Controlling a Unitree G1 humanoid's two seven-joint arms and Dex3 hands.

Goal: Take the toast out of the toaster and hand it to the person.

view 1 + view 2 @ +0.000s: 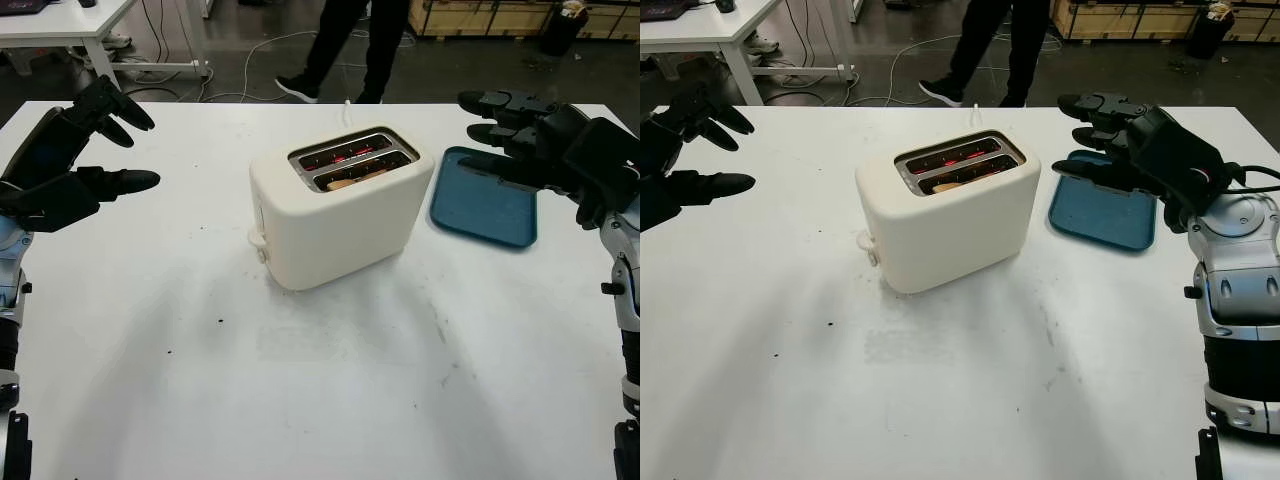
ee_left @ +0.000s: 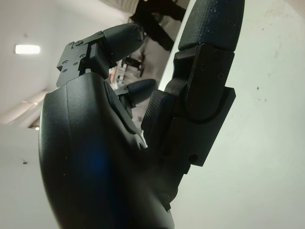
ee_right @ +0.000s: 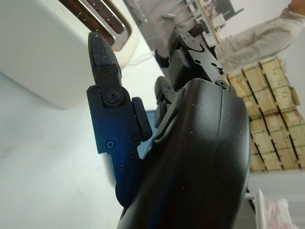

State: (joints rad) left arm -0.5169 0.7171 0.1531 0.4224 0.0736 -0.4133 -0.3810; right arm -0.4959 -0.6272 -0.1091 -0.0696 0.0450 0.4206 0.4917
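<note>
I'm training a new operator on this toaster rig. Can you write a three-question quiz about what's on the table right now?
1. True or false: the toast has already been lifted out of the toaster.
2. Which thing lies nearest the right hand? A) the blue tray B) the toaster's lever C) the person's shoe
3. Fill in: the left hand is open above the white ____.

Key
1. False: it sits low in the slot nearer the robot, and both hands hold nothing.
2. A: the hand is open over the tray's far edge.
3. Table.
</note>
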